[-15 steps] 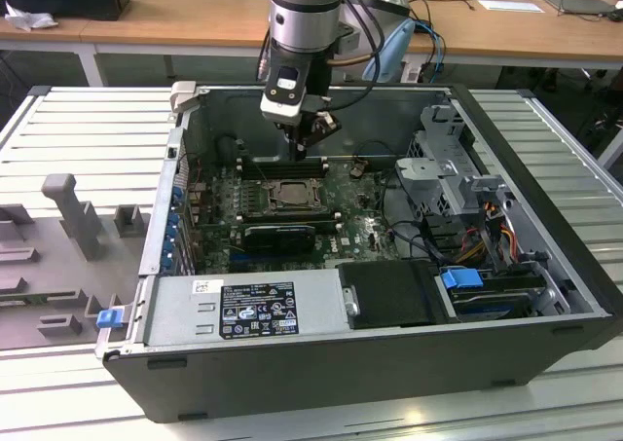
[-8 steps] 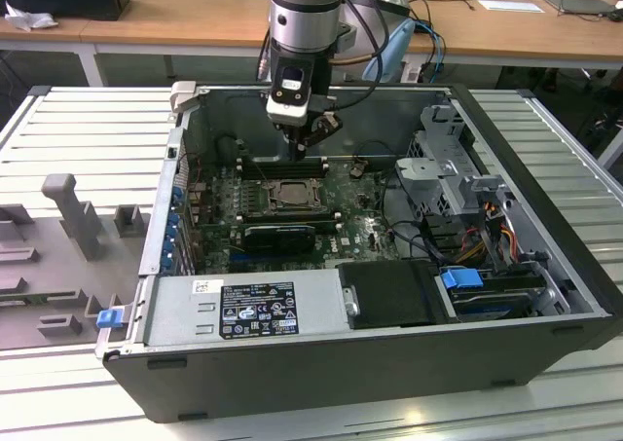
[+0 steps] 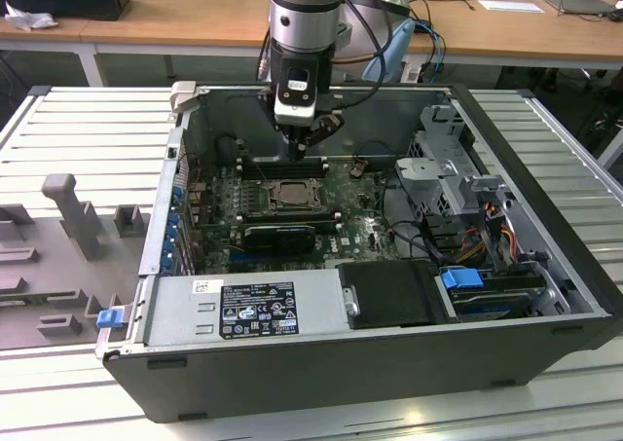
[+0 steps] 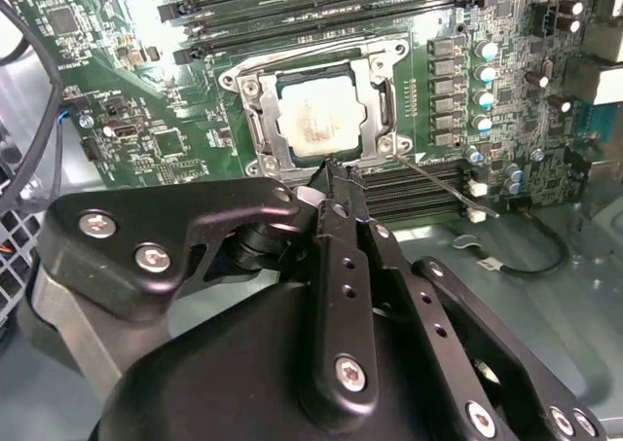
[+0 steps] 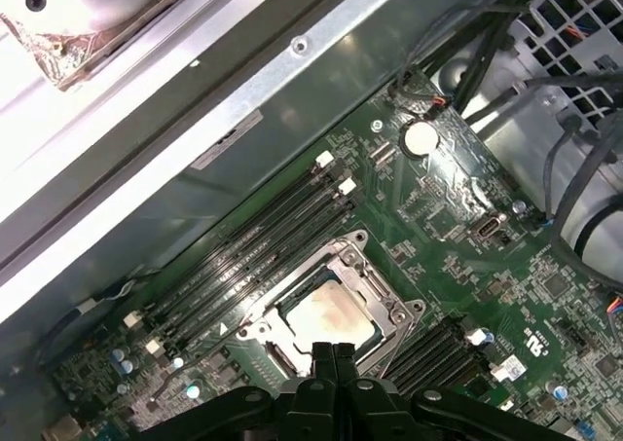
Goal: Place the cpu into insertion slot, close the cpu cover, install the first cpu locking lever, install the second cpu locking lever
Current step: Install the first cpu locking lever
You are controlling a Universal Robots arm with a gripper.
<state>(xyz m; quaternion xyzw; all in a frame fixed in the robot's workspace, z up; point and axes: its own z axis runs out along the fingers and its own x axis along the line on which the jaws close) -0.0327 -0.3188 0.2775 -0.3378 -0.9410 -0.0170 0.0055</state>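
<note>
The cpu [image 4: 316, 115] lies flat in the insertion slot [image 3: 284, 196] on the green board, its pale top showing through the window of the cpu cover [image 4: 261, 110]. The cover's silver frame lies down around the chip [image 5: 326, 314]. A thin wire lever [image 4: 443, 185] sticks out from the socket's corner over the neighbouring black slots. My gripper [image 4: 336, 173] hangs just above the socket's edge, fingers pressed together with nothing between them. In the exterior view the gripper [image 3: 300, 149] points down inside the open computer case, above the socket.
Long black memory slots [image 4: 321, 13] flank the socket. A silver drive cage [image 3: 448, 159] and loose cables [image 3: 487, 227] fill the case at the exterior view's right. The power supply [image 3: 243, 305] spans the near side. Grey fixtures [image 3: 73, 217] stand on the table outside.
</note>
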